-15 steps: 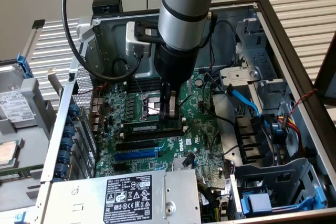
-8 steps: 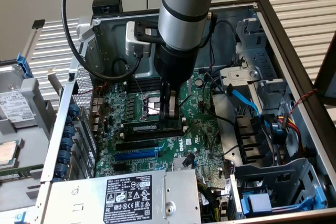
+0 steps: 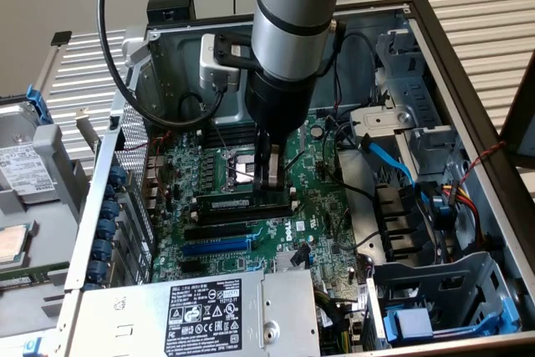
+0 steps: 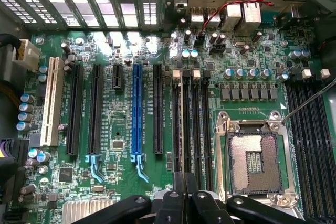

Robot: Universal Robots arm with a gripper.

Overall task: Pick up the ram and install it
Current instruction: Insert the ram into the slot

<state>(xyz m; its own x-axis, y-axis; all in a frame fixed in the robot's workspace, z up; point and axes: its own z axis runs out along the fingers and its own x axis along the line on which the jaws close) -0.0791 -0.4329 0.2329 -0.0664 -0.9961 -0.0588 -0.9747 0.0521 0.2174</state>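
The ram [image 3: 238, 204] is a thin green stick with a white label. It stands on edge in a black memory slot of the motherboard [image 3: 322, 206], just below the CPU socket [image 3: 236, 165]. My gripper [image 3: 269, 183] comes straight down onto the ram's end toward the exterior view's right, and the jaws are pinched narrowly on its top edge. In the wrist view the ram [image 4: 182, 119] shows edge-on as a thin line running away from my gripper [image 4: 185, 184], among empty black slots.
A blue expansion slot [image 3: 216, 247] [image 4: 137, 108] and empty black slots lie beside the ram. The power supply [image 3: 201, 311] sits at the exterior view's bottom edge. Drive cages [image 3: 435, 290] and a blue cable [image 3: 389, 160] fill the exterior view's right. Case walls surround the board.
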